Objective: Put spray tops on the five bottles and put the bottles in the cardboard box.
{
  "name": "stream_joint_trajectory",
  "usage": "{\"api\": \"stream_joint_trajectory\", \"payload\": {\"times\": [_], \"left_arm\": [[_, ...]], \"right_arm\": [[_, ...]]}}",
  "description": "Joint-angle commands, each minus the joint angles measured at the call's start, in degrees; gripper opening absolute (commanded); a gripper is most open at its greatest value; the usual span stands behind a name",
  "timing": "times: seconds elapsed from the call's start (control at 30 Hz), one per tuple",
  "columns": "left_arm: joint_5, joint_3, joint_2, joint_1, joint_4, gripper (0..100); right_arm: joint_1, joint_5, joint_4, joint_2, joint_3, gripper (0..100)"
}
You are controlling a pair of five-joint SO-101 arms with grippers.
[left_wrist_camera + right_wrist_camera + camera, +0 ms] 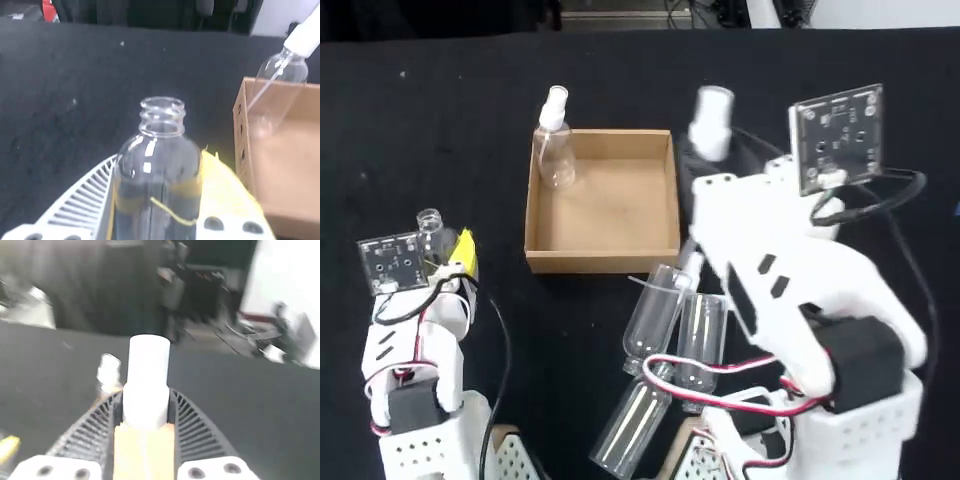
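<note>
- Starting at the left: clenched the left gripper (442,246) (160,161) on a clear, round-shouldered, open-necked bottle (430,224) (155,172), one white ribbed finger and one yellow-taped finger pressed against its sides.
- Held that open-necked bottle upright over the black cloth-covered table (420,120), threaded neck bare, well to the left of the box.
- Sat near the middle of the table as a shallow, square, brown cardboard box (603,262) (241,145), open on top.
- Stood upright in the box's far left corner: a clear, rounded bottle with a white spray top fitted (555,150) (280,70), touching the box walls, with a thin dip tube visible inside it from the left wrist view.
- Lay on their sides on the table, in front of the box's near right corner: three clear cylindrical bottles (702,340), two close together side by side, the third nearer the arm bases, all partly crossed by the right arm and its red and white cable.
- Gripped at the right: a loose white, cylindrical plastic spray top (712,112) (146,382), squeezed between the black ribbed fingers of the right gripper (706,142) (145,407).
- Hung raised just beyond the box's far right corner, cap end uppermost.
</note>
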Motion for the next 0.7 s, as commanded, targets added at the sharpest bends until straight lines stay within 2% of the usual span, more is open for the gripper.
{"api": "stream_joint_trajectory", "payload": {"times": [0.0, 0.13, 0.23, 0.3, 0.43, 0.47, 0.67], "left_arm": [[0.35, -0.04, -0.18, 0.57, -4.57, 5], [0.26, -0.04, -0.18, 0.22, -5.45, 5], [0.00, 0.66, -0.18, 0.04, -8.97, 5], [0.09, 3.38, -0.18, 0.04, -13.98, 5], [0.35, 12.97, 0.44, 0.40, -29.80, 5], [0.09, 12.53, 0.62, 0.13, -32.09, 5], [0.35, 12.62, 0.44, 0.22, -32.70, 5]], "right_arm": [[-6.77, -1.58, -10.11, -1.27, 1.80, 1.5], [-13.01, -1.32, -23.38, -1.19, 8.75, 1.5], [-16.35, -1.05, -36.04, -1.19, 14.73, 1.4], [-17.58, -1.05, -44.31, -1.19, 18.42, 1.1], [-19.78, -1.05, -56.97, -1.19, 23.60, 1.1], [-20.40, -1.05, -59.34, -1.10, 24.31, 1.1], [-21.36, -1.05, -66.29, -1.10, 26.51, 1.1]]}}
